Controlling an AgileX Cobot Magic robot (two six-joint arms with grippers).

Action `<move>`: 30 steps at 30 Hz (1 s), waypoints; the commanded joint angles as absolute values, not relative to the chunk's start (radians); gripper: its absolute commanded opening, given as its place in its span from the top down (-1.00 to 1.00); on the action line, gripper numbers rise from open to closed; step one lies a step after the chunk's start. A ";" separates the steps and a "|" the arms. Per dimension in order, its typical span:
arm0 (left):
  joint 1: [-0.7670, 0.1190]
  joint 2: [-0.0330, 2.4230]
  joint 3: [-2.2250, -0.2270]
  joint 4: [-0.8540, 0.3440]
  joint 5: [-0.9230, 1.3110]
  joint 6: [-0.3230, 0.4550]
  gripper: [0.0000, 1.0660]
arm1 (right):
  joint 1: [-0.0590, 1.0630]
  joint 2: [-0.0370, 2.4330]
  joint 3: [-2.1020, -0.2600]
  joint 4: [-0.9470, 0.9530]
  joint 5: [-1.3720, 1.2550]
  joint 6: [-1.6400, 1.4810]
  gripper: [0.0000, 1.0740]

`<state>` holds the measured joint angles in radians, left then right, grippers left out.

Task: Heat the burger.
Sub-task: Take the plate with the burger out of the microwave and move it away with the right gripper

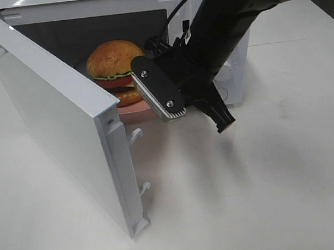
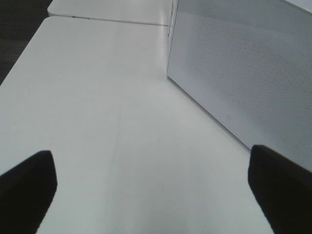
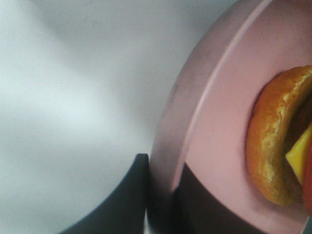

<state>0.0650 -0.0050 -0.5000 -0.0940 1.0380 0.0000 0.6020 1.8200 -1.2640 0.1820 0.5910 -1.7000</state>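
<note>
Standing open on the counter (image 1: 267,168), the microwave (image 1: 51,107) holds the burger (image 1: 115,68) on its pink plate (image 3: 214,126). Right fingers (image 3: 163,195) are clamped on the rim (left fingers (image 2: 29,185) apart, idle); pulling back unreleased could drag everything out.

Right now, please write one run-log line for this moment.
right tool: shut on round pink plate | glossy golden-brown burger: on plate, inside white microwave | door: open

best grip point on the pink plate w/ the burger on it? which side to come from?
Grip the pink plate by its thin raised rim, coming from the open front of the microwave. The burger fills its middle and walls close the other sides. The right gripper is already shut on that rim, one of its fingers on each face.
</note>
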 commanded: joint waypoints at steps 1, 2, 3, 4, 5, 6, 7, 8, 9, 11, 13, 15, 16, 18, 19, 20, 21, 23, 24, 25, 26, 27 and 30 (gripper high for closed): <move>0.065 -0.027 -0.498 -0.099 1.031 0.000 -0.88 | 0.602 1.764 -1.242 0.188 0.531 -1.707 1.00; 0.065 -0.027 -0.498 -0.099 1.031 0.000 -0.88 | 0.602 1.751 -1.227 0.188 0.529 -1.707 1.00; 0.065 -0.027 -0.498 -0.099 1.031 0.000 -0.88 | 0.602 1.751 -1.227 0.188 0.529 -1.707 1.00; 0.065 -0.027 -0.498 -0.099 1.031 0.000 -0.88 | 0.602 1.728 -1.196 0.188 0.528 -1.707 1.00; 0.065 -0.027 -0.498 -0.099 1.031 0.000 -0.88 | 0.602 1.728 -1.196 0.188 0.528 -1.707 1.00; 0.065 -0.027 -0.498 -0.099 1.031 0.000 -0.88 | 0.602 1.703 -1.169 0.188 0.523 -1.707 1.00; 0.065 -0.027 -0.498 -0.099 1.031 0.000 -0.88 | 0.602 1.690 -1.155 0.188 0.518 -1.707 1.00; 0.065 -0.027 -0.498 -0.099 1.031 0.000 -0.88 | 0.602 1.690 -1.155 0.188 0.518 -1.707 1.00; 0.065 -0.027 -0.498 -0.099 1.031 0.000 -0.88 | 0.607 1.668 -1.131 0.188 0.514 -1.707 1.00; 0.065 -0.027 -0.498 -0.099 1.031 0.000 -0.88 | 0.614 1.642 -1.106 0.184 0.511 -1.707 1.00; 0.065 -0.027 -0.498 -0.099 1.031 0.000 -0.88 | 0.614 1.630 -1.093 0.184 0.510 -1.707 1.00; 0.065 -0.027 -0.498 -0.099 1.031 0.000 -0.88 | 0.629 1.589 -1.052 0.184 0.507 -1.703 1.00; 0.065 -0.027 -0.498 -0.099 1.031 0.000 -0.88 | 0.629 1.589 -1.052 0.184 0.507 -1.703 1.00; 0.065 -0.027 -0.498 -0.099 1.031 0.000 -0.88 | 0.637 1.580 -1.041 0.184 0.507 -1.702 1.00; 0.065 -0.027 -0.498 -0.099 1.031 0.000 -0.88 | 0.640 1.558 -1.019 0.180 0.507 -1.696 1.00; 0.065 -0.027 -0.498 -0.099 1.031 0.000 -0.88 | 0.640 1.558 -1.019 0.180 0.507 -1.696 1.00; 0.065 -0.027 -0.498 -0.099 1.031 0.000 -0.88 | 0.645 1.536 -1.001 0.180 0.507 -1.696 1.00; 0.065 -0.027 -0.498 -0.099 1.031 0.000 -0.88 | 0.649 1.513 -0.982 0.178 0.507 -1.696 1.00; 0.065 -0.027 -0.498 -0.099 1.031 0.000 -0.88 | 0.649 1.500 -0.971 0.178 0.507 -1.696 1.00; 0.065 -0.027 -0.498 -0.099 1.031 0.000 -0.88 | 0.649 1.500 -0.971 0.178 0.507 -1.696 1.00; 0.065 -0.027 -0.498 -0.099 1.031 0.000 -0.88 | 0.649 1.474 -0.950 0.178 0.506 -1.696 1.00; 0.065 -0.027 -0.498 -0.099 1.031 0.000 -0.88 | 0.649 1.448 -0.923 0.177 0.504 -1.695 1.00; 0.065 -0.027 -0.498 -0.099 1.031 0.000 -0.88 | 0.649 1.406 -0.886 0.175 0.500 -1.695 1.00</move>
<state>0.0650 -0.0050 -0.5000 -0.0940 1.0380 0.0000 0.6470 1.4580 -0.9090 0.1680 0.5590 -1.6980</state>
